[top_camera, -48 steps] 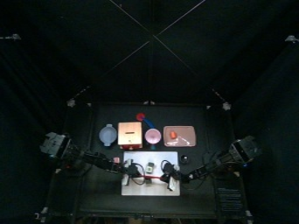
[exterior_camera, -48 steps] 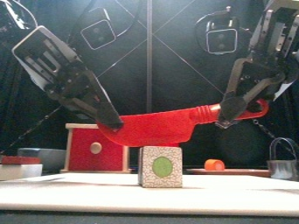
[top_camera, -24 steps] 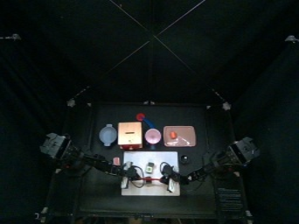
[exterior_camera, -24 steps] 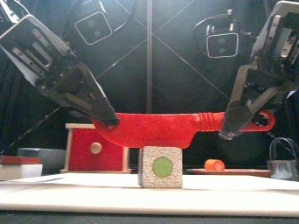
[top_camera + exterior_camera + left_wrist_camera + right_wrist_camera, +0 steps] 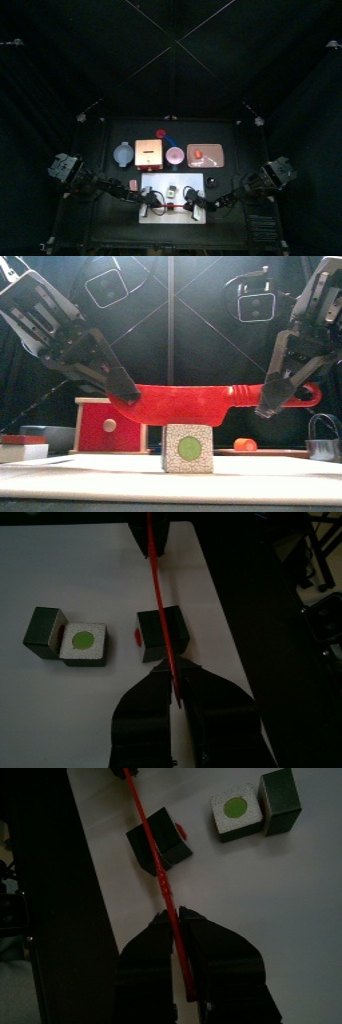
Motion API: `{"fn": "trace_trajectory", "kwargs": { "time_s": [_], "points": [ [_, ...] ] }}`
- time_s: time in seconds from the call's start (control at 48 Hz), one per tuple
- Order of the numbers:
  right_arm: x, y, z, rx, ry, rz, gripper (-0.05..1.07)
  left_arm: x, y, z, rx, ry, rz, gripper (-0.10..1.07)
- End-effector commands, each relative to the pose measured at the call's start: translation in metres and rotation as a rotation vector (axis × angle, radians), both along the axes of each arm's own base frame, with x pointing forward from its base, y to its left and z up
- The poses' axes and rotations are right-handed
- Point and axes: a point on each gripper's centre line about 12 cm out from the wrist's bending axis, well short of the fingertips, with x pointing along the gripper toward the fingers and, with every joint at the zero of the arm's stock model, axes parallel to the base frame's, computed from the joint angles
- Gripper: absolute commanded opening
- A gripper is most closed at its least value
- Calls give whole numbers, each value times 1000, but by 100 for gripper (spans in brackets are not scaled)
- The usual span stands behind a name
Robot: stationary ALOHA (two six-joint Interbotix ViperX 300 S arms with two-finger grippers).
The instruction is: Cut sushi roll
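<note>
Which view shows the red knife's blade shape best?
The front view: the red knife appears side-on, held at both ends above the sushi piece. Both wrist views show only its thin edge; the top view shows it tiny.

Your red knife (image 5: 187,403) is now level and lower, right above the sushi roll (image 5: 187,446), with both pincers dropped.

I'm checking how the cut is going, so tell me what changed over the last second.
The flat red plastic knife went from slanted to level as its handle end dropped. It now sits close over the white-sided sushi piece with the green centre. The left gripper at the blade tip and the right gripper at the handle kept their hold. The sushi piece and the white board stayed put.
</note>
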Motion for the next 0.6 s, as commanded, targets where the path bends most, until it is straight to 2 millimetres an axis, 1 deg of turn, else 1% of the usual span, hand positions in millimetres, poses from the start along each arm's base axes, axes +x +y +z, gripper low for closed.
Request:
{"fn": "trace_trajectory", "kwargs": {
  "time_s": [0.0, 0.146, 0.292, 0.396, 0.5, 0.583],
  "points": [
    [5, -28, 2, -5, -7, -97, 19, 1, -13, 2, -1, -8, -34, 42],
    [7, -31, 5, -10, -19, -99, 19, 0, -13, -2, 1, 4, -34, 42],
    [10, -32, 19, -2, -61, -92, 19, 0, -13, -5, 6, 11, -33, 42],
    [8, -35, 24, 3, -74, -100, 19, -1, -13, -5, 5, 13, -34, 42],
    [8, -36, 24, 3, -72, -104, 19, 0, -13, -6, 7, 14, -33, 42],
    [7, -35, 15, 10, -45, -107, 19, 0, -13, -6, 7, 16, -35, 42]
  ]
}}
